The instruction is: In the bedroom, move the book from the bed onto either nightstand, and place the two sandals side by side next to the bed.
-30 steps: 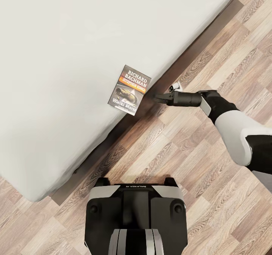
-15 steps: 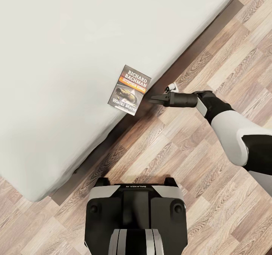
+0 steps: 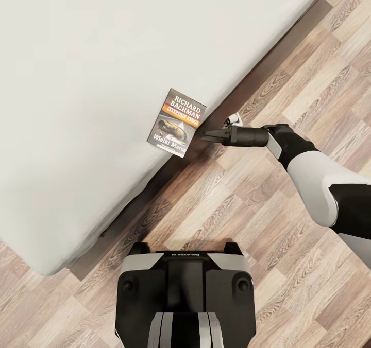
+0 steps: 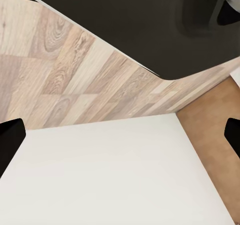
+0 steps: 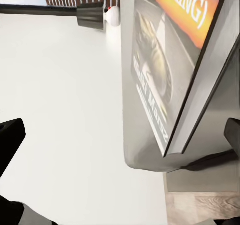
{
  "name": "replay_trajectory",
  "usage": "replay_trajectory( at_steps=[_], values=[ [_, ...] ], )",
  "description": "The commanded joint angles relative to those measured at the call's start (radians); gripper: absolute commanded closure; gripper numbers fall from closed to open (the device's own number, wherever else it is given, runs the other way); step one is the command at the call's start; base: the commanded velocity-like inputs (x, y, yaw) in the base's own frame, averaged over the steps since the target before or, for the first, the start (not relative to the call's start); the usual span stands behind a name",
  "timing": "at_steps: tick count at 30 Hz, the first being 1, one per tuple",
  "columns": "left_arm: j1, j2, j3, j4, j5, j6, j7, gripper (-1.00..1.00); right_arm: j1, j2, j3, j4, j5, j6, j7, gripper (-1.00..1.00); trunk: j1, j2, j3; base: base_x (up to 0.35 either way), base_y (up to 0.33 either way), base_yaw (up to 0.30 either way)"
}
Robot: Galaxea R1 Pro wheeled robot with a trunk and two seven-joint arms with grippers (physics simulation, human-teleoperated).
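Book lies flat on the bed, cover up, close to the mattress edge that runs diagonally above the wooden floor; one lower corner sits almost at that edge. Cover reads "Richard Bachman" in white over an orange band, dark picture beneath. Mattress around it bare, light grey-white; a dark strip of frame shows under the edge. Right claw reaches in from the floor side at mattress height, tips pointing at the book's near edge, just beside it, not touching as far as the head view shows. Its fingers taper to a narrow point there, yet in the right wrist view the black fingertips sit at opposite margins, so the claw stands apart, holding nothing. That same view has the book large and close between the tips, the mattress edge dropping to floorboards below it, and a black-shaded lamp far off past the mattress. Nothing lies between claw and book. Left wrist view: left claw fingertips also wide apart, facing a plain white wall and floorboards. Robot's dark base stands on the floor near the bed's corner.
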State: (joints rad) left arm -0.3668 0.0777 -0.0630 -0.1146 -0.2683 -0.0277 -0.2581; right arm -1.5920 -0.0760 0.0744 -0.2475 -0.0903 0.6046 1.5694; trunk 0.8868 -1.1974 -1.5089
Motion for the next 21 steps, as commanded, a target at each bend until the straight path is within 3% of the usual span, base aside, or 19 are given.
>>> replay_trajectory(
  at_steps=[1,17,21],
  values=[
    [0.000,0.001,-0.006,0.000,-0.003,-0.003,-0.001,-1.00,0.000,-0.001,0.008,0.000,-0.009,0.011,0.001,-1.00,0.004,-0.008,-0.003,0.000,0.000,0.000],
    [0.000,0.001,-0.006,0.000,-0.002,-0.003,-0.001,-1.00,-0.001,-0.011,0.006,-0.003,-0.007,0.011,0.001,-1.00,0.065,-0.120,-0.054,0.000,0.000,0.000],
    [0.000,0.001,-0.006,0.000,-0.002,-0.003,-0.001,-1.00,-0.001,-0.012,0.005,-0.006,-0.007,0.012,0.001,-1.00,0.065,-0.120,-0.054,0.000,0.000,0.000]
  ],
)
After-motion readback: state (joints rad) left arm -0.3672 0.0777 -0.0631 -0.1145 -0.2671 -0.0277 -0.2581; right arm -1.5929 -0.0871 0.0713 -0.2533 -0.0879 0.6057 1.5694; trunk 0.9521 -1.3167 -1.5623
